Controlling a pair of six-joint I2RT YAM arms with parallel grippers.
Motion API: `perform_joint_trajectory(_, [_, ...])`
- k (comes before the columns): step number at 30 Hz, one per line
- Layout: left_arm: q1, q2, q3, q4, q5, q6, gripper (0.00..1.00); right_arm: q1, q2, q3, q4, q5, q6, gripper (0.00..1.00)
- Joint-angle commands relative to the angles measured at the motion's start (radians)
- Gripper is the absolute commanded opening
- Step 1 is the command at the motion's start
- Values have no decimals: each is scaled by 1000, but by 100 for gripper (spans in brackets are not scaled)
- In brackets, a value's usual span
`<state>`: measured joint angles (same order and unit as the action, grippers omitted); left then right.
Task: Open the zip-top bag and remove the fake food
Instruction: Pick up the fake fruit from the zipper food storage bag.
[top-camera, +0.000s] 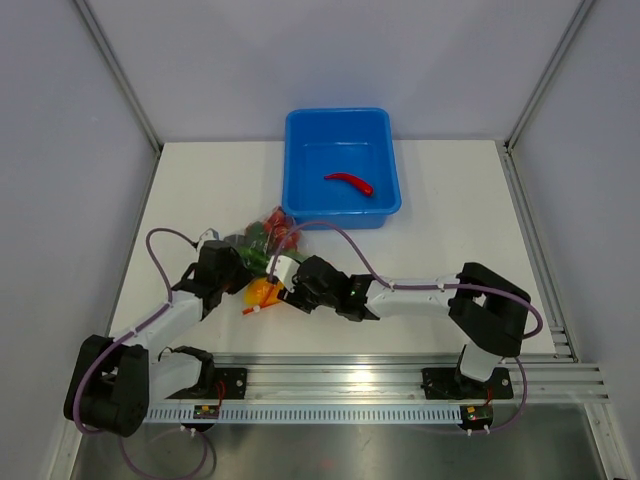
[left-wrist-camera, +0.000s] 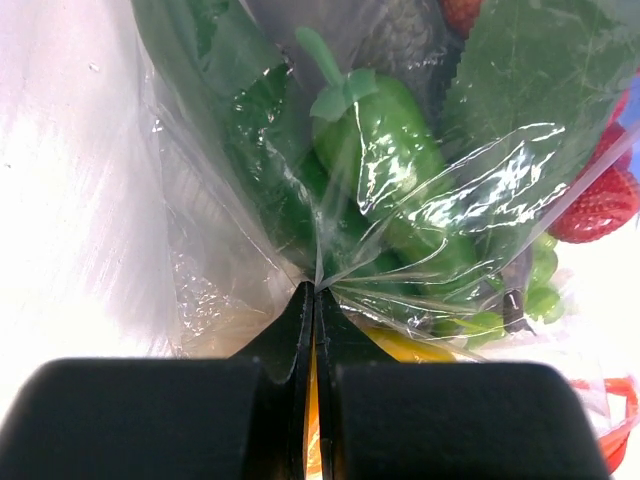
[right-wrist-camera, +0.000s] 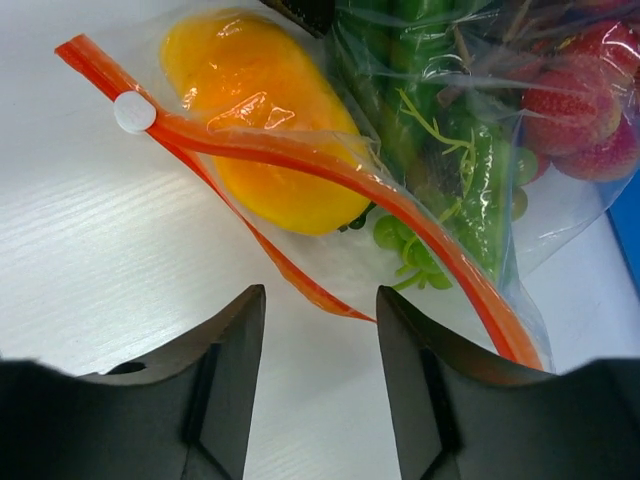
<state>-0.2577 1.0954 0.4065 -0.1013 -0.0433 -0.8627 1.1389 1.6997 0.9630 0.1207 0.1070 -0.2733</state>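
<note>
Clear plastic of the zip-top bag (left-wrist-camera: 205, 265) is pinched in the left tool (left-wrist-camera: 316, 292), lower centre. The right tool (right-wrist-camera: 320, 310), jaws apart and empty, sits below the zip strip (right-wrist-camera: 290, 152).

The zip-top bag (right-wrist-camera: 545, 215), just in front of the blue tub (top-camera: 300, 140), is thin clear plastic, crinkled and shiny. Its orange zip strip (right-wrist-camera: 300, 155) is smooth and glossy. Inside the bag, the orange-yellow pepper (right-wrist-camera: 265, 130) and green pepper (left-wrist-camera: 390, 170) look like smooth, waxy plastic, and the strawberries (right-wrist-camera: 575, 100) are dimpled. The tub is glossy hard plastic — the red chili (top-camera: 349, 183) in it is shiny too. The table (right-wrist-camera: 100, 280) under the bag is matt white with a fine grain.
</note>
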Motion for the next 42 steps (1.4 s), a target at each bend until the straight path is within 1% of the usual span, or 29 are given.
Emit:
perform_joint_trajectory(1, [6, 11, -12, 43, 31, 43, 0, 9, 23, 34, 66, -26, -39, 57])
perform_joint_trajectory(4, [6, 37, -8, 60, 37, 51, 0, 9, 46, 46, 80, -64, -73, 62])
perform_joint_trajectory(5, [6, 53, -3, 72, 72, 56, 0, 9, 52, 49, 80, -75, -81, 66])
perform_joint_trajectory(7, [6, 73, 5, 81, 97, 68, 0, 9, 60, 54, 88, -96, -101, 71])
perform_joint_trajectory(10, [5, 113, 26, 87, 115, 89, 0, 7, 80, 78, 86, -102, -116, 74])
perform_joint_trajectory(11, [5, 121, 29, 89, 117, 94, 0, 9, 87, 86, 83, -102, -124, 78])
perform_joint_trajectory(12, [5, 133, 35, 89, 118, 103, 0, 7, 95, 92, 77, -136, -142, 79])
perform_joint_trajectory(15, [0, 146, 43, 92, 122, 117, 0, 9, 104, 123, 68, -173, -190, 88])
perform_joint_trajectory(18, [-2, 147, 48, 87, 122, 123, 0, 7, 124, 157, 24, -191, -237, 89])
perform_joint_trajectory(21, [-5, 147, 49, 89, 128, 131, 0, 1, 135, 169, 14, -228, -274, 90])
perform_joint_trajectory(29, [-11, 150, 51, 83, 128, 146, 0, -64, 221, 276, -87, -360, -290, 91])
perform_joint_trajectory(38, [-29, 150, 61, 83, 129, 159, 0, -90, 302, 336, -115, -349, -299, 92])
perform_joint_trajectory(39, [-31, 152, 61, 83, 129, 159, 0, -91, 325, 353, -150, -345, -300, 91])
perform_joint_trajectory(42, [-37, 159, 71, 77, 126, 160, 0, -93, 362, 382, -177, -342, -305, 91])
